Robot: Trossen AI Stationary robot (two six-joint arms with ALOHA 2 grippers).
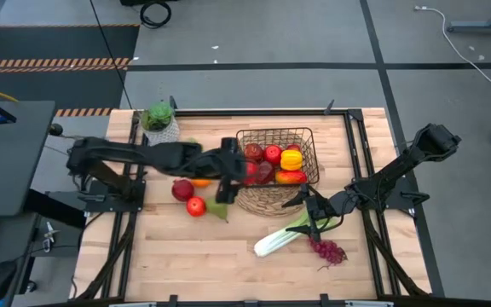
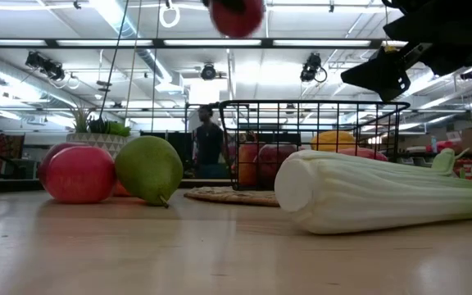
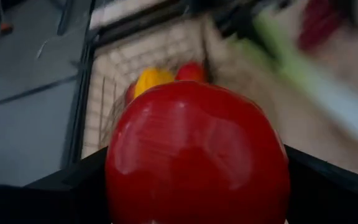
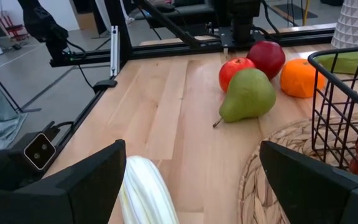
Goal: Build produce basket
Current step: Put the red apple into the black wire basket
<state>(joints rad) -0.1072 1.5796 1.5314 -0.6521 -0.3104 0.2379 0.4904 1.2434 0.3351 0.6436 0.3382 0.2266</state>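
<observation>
My left gripper (image 1: pixel 231 175) is shut on a red apple (image 3: pixel 197 155) just left of the black wire basket (image 1: pixel 307 136). The low view shows that apple (image 2: pixel 236 16) high above the table. The basket stands on a round woven mat (image 1: pixel 262 203) and holds red apples, a yellow pepper (image 1: pixel 291 159) and a red pepper (image 1: pixel 290 177). My right gripper (image 1: pixel 314 213) is open and hovers over the leafy half of the celery (image 1: pixel 281 235), which lies flat on the table. In the right wrist view its fingers (image 4: pixel 92 180) stand wide apart over the celery's pale end (image 4: pixel 145 190). My left gripper pinches the red apple between its two fingers, which sit on the apple's opposite sides (image 3: pixel 114 174). The fingers reach in from the table's left side. The apple is lifted clear, well above the table.
Two red apples (image 1: pixel 196 205), an orange (image 1: pixel 201 182) and a green pear (image 1: pixel 218 211) lie left of the mat. Purple grapes (image 1: pixel 326 251) lie beside the celery. A potted plant (image 1: pixel 158 119) stands at the far left corner. Bare wood spans the near side.
</observation>
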